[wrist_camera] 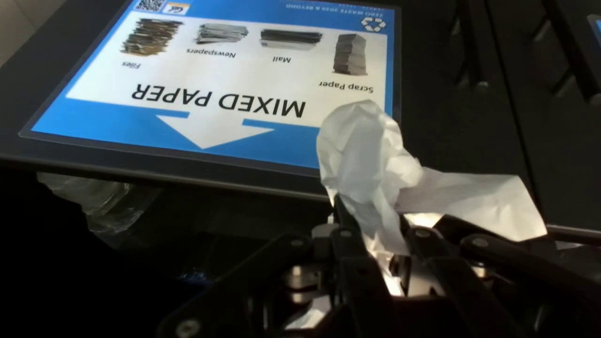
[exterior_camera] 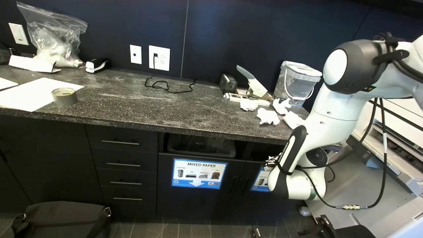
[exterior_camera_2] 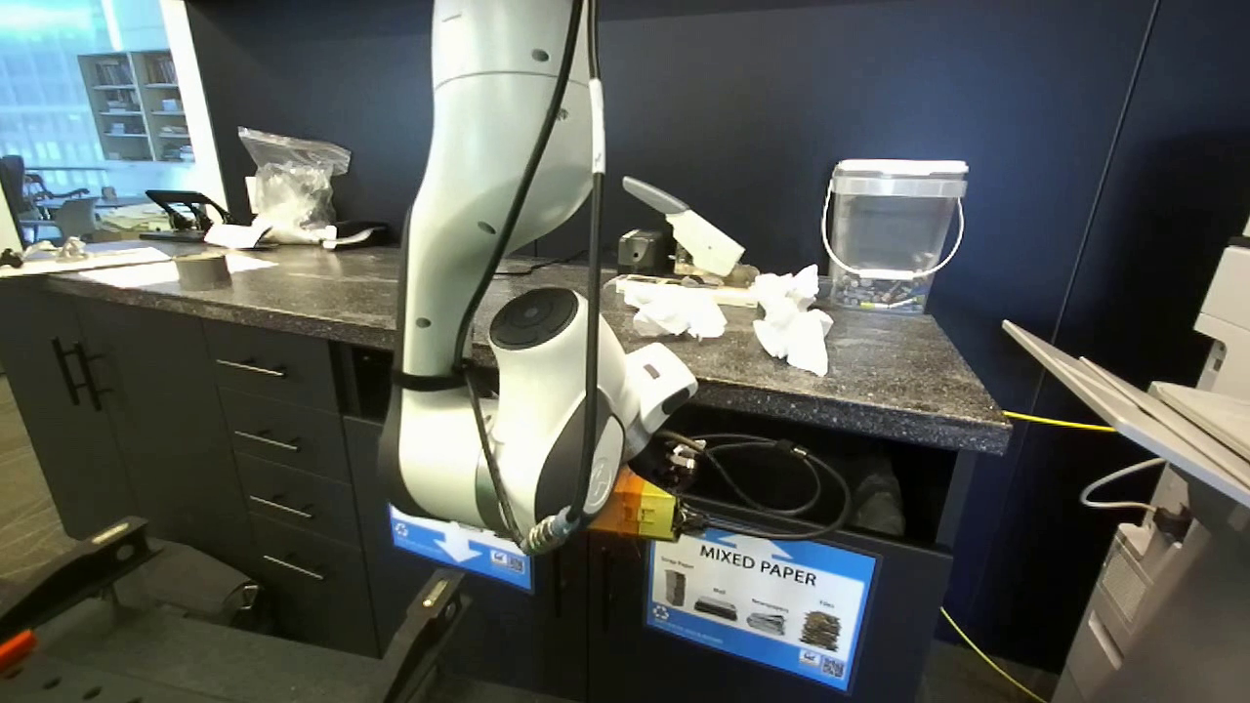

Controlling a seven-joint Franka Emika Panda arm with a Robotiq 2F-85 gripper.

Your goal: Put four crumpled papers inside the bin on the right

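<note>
In the wrist view my gripper (wrist_camera: 375,225) is shut on a white crumpled paper (wrist_camera: 366,155), which sticks out past the fingertips and spreads to one side. The right-hand bin's blue-and-white label (wrist_camera: 211,94) appears upside down there, with the dark slot (wrist_camera: 188,211) and some clear plastic inside it. In an exterior view that bin (exterior_camera_2: 908,605) stands under the counter; my wrist is at its slot, level with the opening's left part. The held paper cannot be made out there. Several other crumpled papers (exterior_camera: 268,116) lie on the counter near its right end, best seen in an exterior view.
The counter's edge (exterior_camera_2: 879,415) overhangs the slot. A black cable loop (exterior_camera_2: 781,478) hangs in front of the opening. Behind the papers stand a translucent bucket (exterior_camera_2: 894,234) and a large stapler (exterior_camera_2: 703,244). A second bin's label (exterior_camera: 198,173) is to the left; a printer (exterior_camera_2: 1143,586) stands right.
</note>
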